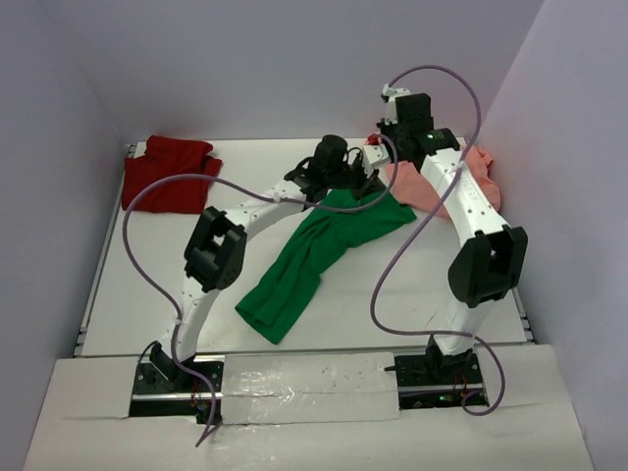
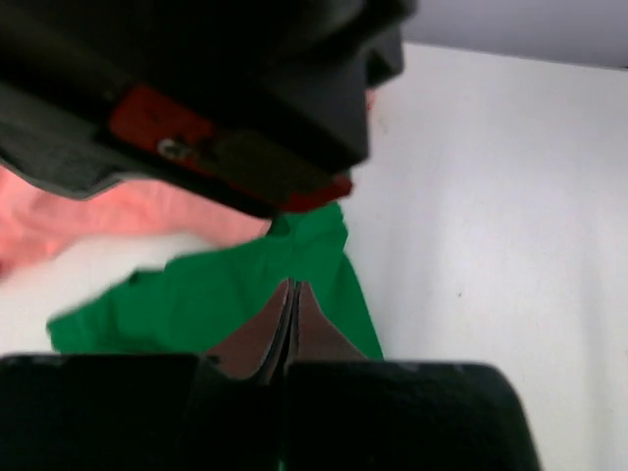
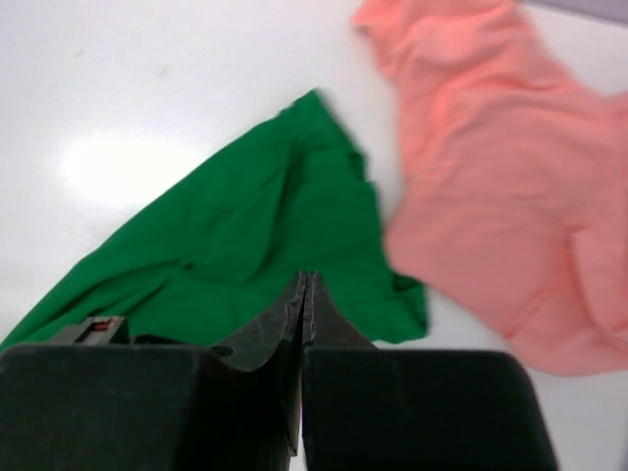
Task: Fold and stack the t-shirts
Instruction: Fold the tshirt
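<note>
The green t-shirt (image 1: 314, 255) lies in the middle of the white table (image 1: 147, 285), pulled out into a long crumpled strip; one end is near the arm bases, and the other end reaches up toward the far right, where both grippers meet. The salmon pink t-shirt (image 1: 410, 184) lies bunched at the far right, just beside the upper end of the green one and partly hidden under the right arm; in the right wrist view their edges seem to touch, but I cannot tell this for sure. The dark red t-shirt (image 1: 167, 175) is in the far left corner, in a loose heap, well apart from the other two.

The left gripper (image 2: 291, 289) has its fingers pressed together, with the tips over the upper end of the green cloth; whether some cloth is pinched between them, the pictures do not show. The right gripper (image 3: 304, 285) also has its fingers together; it hangs above the same end of the green t-shirt, and its black body with red parts fills the top of the left wrist view.
</note>
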You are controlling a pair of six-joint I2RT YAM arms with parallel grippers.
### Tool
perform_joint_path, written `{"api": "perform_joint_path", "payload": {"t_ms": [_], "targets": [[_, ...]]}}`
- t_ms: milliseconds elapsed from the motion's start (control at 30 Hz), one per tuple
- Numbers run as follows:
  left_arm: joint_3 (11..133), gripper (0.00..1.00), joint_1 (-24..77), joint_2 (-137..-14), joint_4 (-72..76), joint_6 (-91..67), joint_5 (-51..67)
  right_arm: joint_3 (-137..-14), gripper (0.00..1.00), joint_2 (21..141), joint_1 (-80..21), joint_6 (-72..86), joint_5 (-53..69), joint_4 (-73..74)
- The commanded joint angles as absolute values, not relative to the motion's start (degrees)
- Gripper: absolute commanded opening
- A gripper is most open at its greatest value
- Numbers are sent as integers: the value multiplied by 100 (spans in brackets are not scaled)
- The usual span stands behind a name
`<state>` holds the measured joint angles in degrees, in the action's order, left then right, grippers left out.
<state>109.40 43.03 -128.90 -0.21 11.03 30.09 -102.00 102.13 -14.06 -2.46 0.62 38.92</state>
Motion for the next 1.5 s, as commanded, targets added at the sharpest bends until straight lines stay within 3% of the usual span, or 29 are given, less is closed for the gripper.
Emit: {"api": "perform_joint_path", "payload": {"t_ms": [0,133,267,300,367,400,433,667,1300,1467], "targets": [[11975,0,4026,-13797,-632,554,2820,-10029,0,9282,-1582,-483,124,3779],[12665,0,4008,-14431,-1037,440,2602,-9844,2,8738,-1494,-492,-191,3639],[12490,0,3955,-14546,-1011,466,2488,-9440,16,8035,-1459,-510,-1000,2981],[12367,0,3938,-14546,-967,448,2470,-9222,33,7877,-1459,-536,-1185,2597],[12261,0,3894,-14511,-984,440,2627,-9019,47,7446,-1450,-667,-1527,2217],[12200,0,3902,-14502,-993,431,2637,-8739,64,7288,-1450,-677,-1677,1719],[12164,0,3894,-14450,-1089,474,2776,-8632,67,7077,-1450,-764,-1827,1514],[11409,0,3797,-14098,-835,413,2664,-9404,69,7813,-1389,-598,-2198,2162],[11452,0,3894,-14054,-756,431,3760,-9026,69,7954,-1389,-448,-1960,2004],[11592,0,4008,-13887,-624,387,3410,-8860,69,7945,-1389,-483,-1890,1960]]}}
